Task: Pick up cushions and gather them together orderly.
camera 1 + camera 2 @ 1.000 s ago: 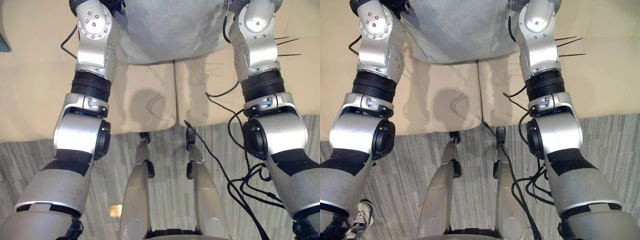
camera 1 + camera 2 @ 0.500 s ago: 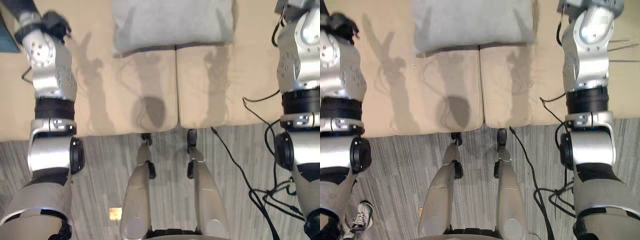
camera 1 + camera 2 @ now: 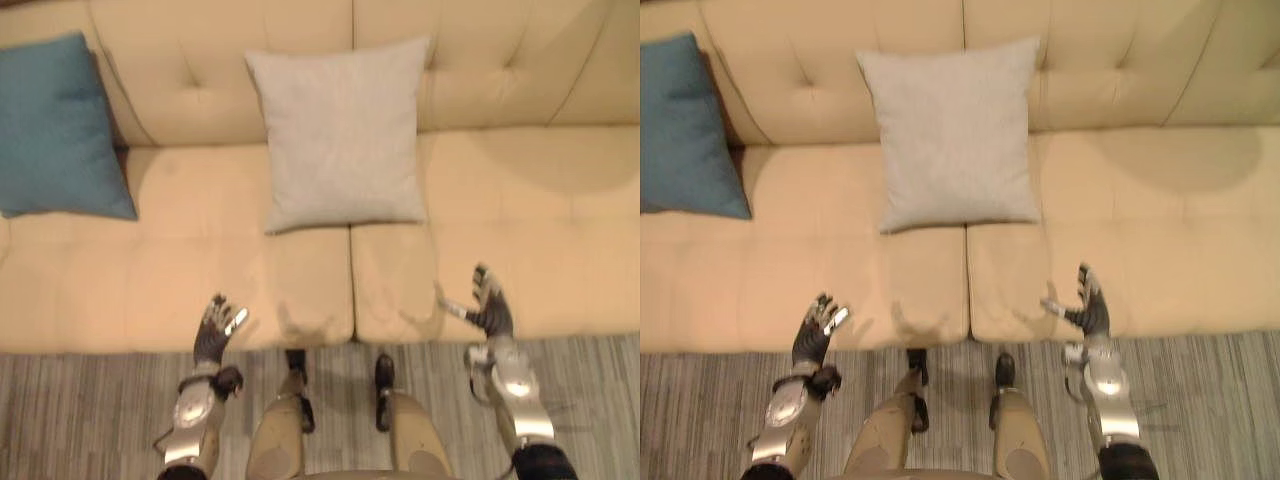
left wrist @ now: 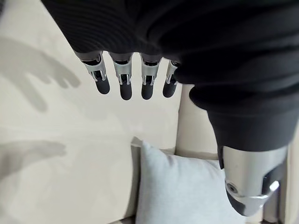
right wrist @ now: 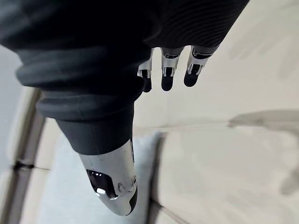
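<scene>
The gathering looks about half done, judging from how things lie. One square pale grey fabric cushion point(image 3: 345, 135) stands at the middle of the tan tufted sofa point(image 3: 200, 270), its back leaning on the sofa's backrest and its lower edge on the seat, across the seam between the two seat pads. A second cushion, the teal square cushion point(image 3: 55, 130), leans at the sofa's left end, well apart from the grey one, so the two are not yet together. What seems left is to fetch the teal one to the middle of the sofa and set it just beside the grey one, upright and in line.

The grey cushion looks plump and smooth, with crisp corners and a faint weave; it sits nearly square to the sofa's back with only a slight tilt. The teal one is darker and partly cut off at the picture's edge, with one corner pointing down onto the seat.

The left hand point(image 3: 213, 335) hangs over the sofa's front edge, left of the middle seam; its fingers point(image 4: 122, 81) are straight and apart, holding nothing. The right hand point(image 3: 490, 308) hovers at the same front edge, right of the seam; its fingers point(image 5: 167, 77) are likewise straight, spread and empty. Neither hand touches a cushion.
</scene>
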Robot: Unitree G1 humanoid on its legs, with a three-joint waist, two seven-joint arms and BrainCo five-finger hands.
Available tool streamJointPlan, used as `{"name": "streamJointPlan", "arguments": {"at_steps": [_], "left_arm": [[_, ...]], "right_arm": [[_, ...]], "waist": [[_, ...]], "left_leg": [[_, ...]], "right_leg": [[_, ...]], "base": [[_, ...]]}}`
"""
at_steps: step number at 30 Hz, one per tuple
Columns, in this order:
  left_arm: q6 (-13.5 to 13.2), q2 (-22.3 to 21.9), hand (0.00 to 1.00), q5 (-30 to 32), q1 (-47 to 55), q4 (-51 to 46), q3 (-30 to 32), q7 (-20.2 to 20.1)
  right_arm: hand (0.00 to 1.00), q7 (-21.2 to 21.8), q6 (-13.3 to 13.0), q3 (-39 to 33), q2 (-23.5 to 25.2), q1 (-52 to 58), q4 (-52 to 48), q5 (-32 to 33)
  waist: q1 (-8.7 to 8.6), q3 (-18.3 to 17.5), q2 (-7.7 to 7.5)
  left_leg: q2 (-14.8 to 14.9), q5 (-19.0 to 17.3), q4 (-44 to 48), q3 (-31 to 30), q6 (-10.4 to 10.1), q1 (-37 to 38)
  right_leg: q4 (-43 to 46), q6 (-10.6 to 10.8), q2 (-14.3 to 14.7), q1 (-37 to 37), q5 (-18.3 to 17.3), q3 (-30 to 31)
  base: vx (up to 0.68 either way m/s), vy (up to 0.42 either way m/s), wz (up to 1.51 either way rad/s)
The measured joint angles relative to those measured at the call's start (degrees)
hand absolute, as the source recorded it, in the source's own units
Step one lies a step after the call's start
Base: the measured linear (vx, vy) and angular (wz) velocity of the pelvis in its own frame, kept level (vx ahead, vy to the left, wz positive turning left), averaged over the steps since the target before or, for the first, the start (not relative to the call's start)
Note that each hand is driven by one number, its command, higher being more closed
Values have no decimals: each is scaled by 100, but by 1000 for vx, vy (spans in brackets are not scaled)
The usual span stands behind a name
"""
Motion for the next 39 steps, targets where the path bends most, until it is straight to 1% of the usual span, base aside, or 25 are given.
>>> {"name": "streamJointPlan", "arguments": {"at_steps": [5, 8, 12, 14, 15, 16, 17, 18, 19, 20, 21, 22, 23, 24, 26, 27, 28, 29, 30, 31, 33, 35, 36, 37, 39], "left_arm": [[160, 15, 0, 766, 206, 959, 295, -107], [216, 39, 0, 1181, 395, 1166, 331, -111], [217, 118, 0, 1371, 413, 1278, 379, -105], [217, 158, 0, 1366, 337, 1269, 373, -92], [220, 170, 0, 1362, 182, 1244, 369, -88], [220, 155, 0, 1345, 156, 1166, 376, -71], [212, 148, 0, 1331, 57, 1026, 357, -59], [210, 152, 0, 1329, 30, 996, 358, -57], [218, 94, 0, 1320, 37, 897, 358, -32], [217, -13, 0, 1282, 73, 775, 358, 28], [220, -45, 0, 1283, 101, 733, 359, 42], [230, -104, 0, 1284, 183, 637, 360, 53], [253, -202, 0, 1283, 212, 617, 359, 60], [278, -335, 0, 1281, 219, 612, 354, 68], [300, -447, 0, 1243, 249, 612, 284, 90], [323, -520, 0, 1226, 201, 633, 236, 98], [337, -587, 0, 1225, 187, 646, 239, 115], [340, -616, 0, 1227, 200, 617, 195, 115], [336, -610, 0, 1231, 251, 548, 136, 114], [336, -611, 0, 1232, 286, 531, 134, 114], [336, -603, 0, 1231, 396, 498, 142, 114], [338, -604, 0, 1230, 463, 492, 142, 115], [339, -613, 0, 1227, 453, 494, 138, 114], [339, -602, 0, 1224, 448, 501, 140, 115], [334, -597, 0, 1153, 403, 505, 128, 138]], "right_arm": [[0, 290, 169, -34, 95, 339, 1094, -470], [0, 394, 241, -113, 127, 550, 1353, -565], [0, 464, 257, -92, 137, 371, 1602, -599], [0, 444, 256, 35, 136, 138, 1592, -593], [0, 435, 251, 122, 121, 84, 1489, -576], [0, 436, 257, 157, 104, 13, 1494, -547], [0, 438, 289, 282, 165, -76, 1481, -548], [0, 439, 310, 318, 193, -22, 1476, -548], [0, 438, 333, 360, 257, 157, 1427, -546], [0, 439, 334, 412, 294, 239, 1383, -546], [0, 439, 344, 418, 305, 239, 1373, -550], [0, 422, 357, 418, 320, 238, 1263, -549], [0, 384, 340, 390, 293, 237, 1086, -548], [0, 320, 338, 354, 252, 218, 1000, -543], [0, 250, 357, 343, 254, 190, 993, -527], [0, 213, 375, 271, 271, 192, 1009, -484], [0, 192, 377, 201, 268, 177, 1016, -475], [0, 163, 374, 53, 341, 202, 997, -419], [0, 133, 375, -61, 362, 308, 997, -348], [0, 135, 375, -79, 354, 334, 998, -340], [0, 152, 373, -105, 353, 352, 993, -331], [0, 188, 371, -97, 372, 306, 992, -332], [0, 190, 372, -97, 387, 296, 998, -333], [0, 190, 374, -101, 402, 295, 1001, -332], [0, 187, 372, -114, 415, 351, 998, -331]], "waist": [[-21, -354, -10], [-31, -513, -37], [-21, -482, -149], [14, -449, -233], [8, -428, -263], [23, -404, -223], [-14, -274, -240], [-12, -256, -256], [-2, -254, -255], [27, -262, -268], [38, -259, -281], [87, -267, -334], [177, -287, -341], [210, -310, -239], [246, -316, -180], [232, -275, -219], [177, -218, -197], [120, -188, -250], [78, -195, -323], [70, -190, -346], [56, -252, -251], [73, -292, -178], [67, -305, -126], [62, -303, -135], [12, -477, -138]], "left_leg": [[-27, -149, -9, -17, 37, 562], [-36, -202, -43, 15, 58, 772], [-6, -200, -11, 269, 61, 750], [-22, -201, 62, 447, 73, 482], [15, -246, 354, 495, 190, 136], [152, -267, 460, 558, 373, 10], [178, -287, 638, 596, 457, -62], [148, -296, 690, 550, 469, -34], [117, -370, 844, 429, 562, -10], [97, -367, 1006, 304, 559, -40], [90, -353, 1055, 270, 540, -65], [91, -313, 1205, 247, 486, -176], [146, -239, 1369, 214, 419, -458], [260, -170, 1283, 175, 347, -658], [367, -223, 986, 180, 257, -758], [389, -518, 775, 177, -226, -780], [408, -520, 876, 170, -219, -804], [341, -535, 1438, 152, -170, -828], [280, -673, 2386, 107, -44, -778], [277, -873, 2720, 70, 32, -721], [296, -1783, 3371, -189, -7, -445], [273, -2089, 3305, -408, -91, -218], [189, -2236, 2892, -553, -122, 10], [145, -2244, 2718, -544, -128, 79], [28, -2053, 2219, -338, -166, 181]], "right_leg": [[-369, 16, 16, 668, 10, -2], [-552, 60, 12, 936, 55, 31], [-673, 97, 70, 781, 315, 402], [-658, 241, 63, 448, 588, 588], [-436, 409, 53, 56, 728, 645], [-259, 477, 70, -114, 717, 615], [1509, 127, -67, -527, 101, 353], [2215, 70, -146, -576, -104, 288], [3331, 129, -247, -506, -296, 287], [4085, 256, -271, -244, -408, 390], [4155, 313, -274, -114, -448, 432], [3882, 380, -273, 195, -505, 478], [3154, 384, -195, 495, -996, 463], [2664, 299, -87, 577, -1324, 321], [2003, 114, 61, 717, -1595, 110], [1344, -152, 74, 856, -1596, -32], [1288, -220, 82, 882, -1502, -152], [1229, -301, 8, 891, -1410, -264], [1207, -348, -15, 852, -1303, -304], [1210, -362, -9, 795, -1268, -288], [1194, -330, 57, 623, -1076, -134], [1126, -281, 114, 498, -906, 46], [1017, -196, 144, 471, -765, 182], [957, -151, 129, 479, -702, 240], [281, 2, 71, 528, -269, 422]], "base": [[43, -20, 0], [-4, 8, -7], [-41, 22, -37], [-105, 38, -71], [-129, 32, -61], [-184, -5, -29], [-172, -39, -4], [-154, -40, 29], [-150, -49, 52], [-164, -56, 52], [-195, -70, 35], [-276, -139, 10], [-384, -211, 1], [-404, -236, -4], [-352, -220, 1], [-340, -162, 17], [-333, -87, 41], [-319, -74, 45], [-315, -92, 34], [-303, -84, 8], [-250, -4, -25], [-182, 114, -55], [-147, 137, -55], [-139, 153, -41], [-143, 156, -34]]}}
